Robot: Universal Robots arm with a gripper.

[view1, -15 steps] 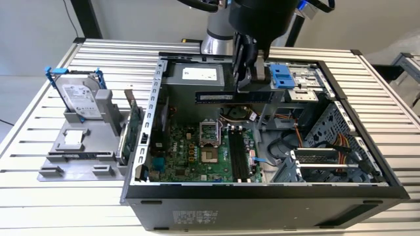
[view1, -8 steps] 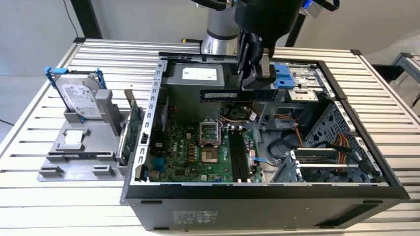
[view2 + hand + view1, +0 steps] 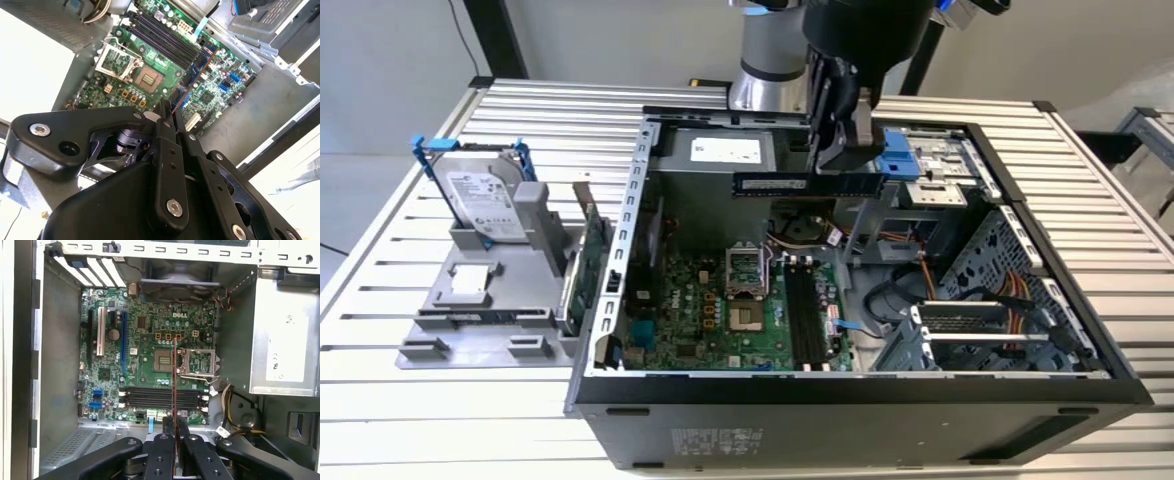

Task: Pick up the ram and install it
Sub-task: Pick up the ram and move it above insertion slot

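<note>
My gripper had its jaws clamped on the ram, pinching its flat faces so it hung level over the open case, probably to keep its contact edge facing the board. In the first wrist view it ran edge-on between my fingers, crossing the empty slots, unseated.

Slatted aluminium table, ribs bare along near edge. Plain grey wall behind far edge. Black upright at far corner on the exterior view's left, thin cable beside it. Pale floor below that side. Metal frame past opposite far corner. Soft, even light.
</note>
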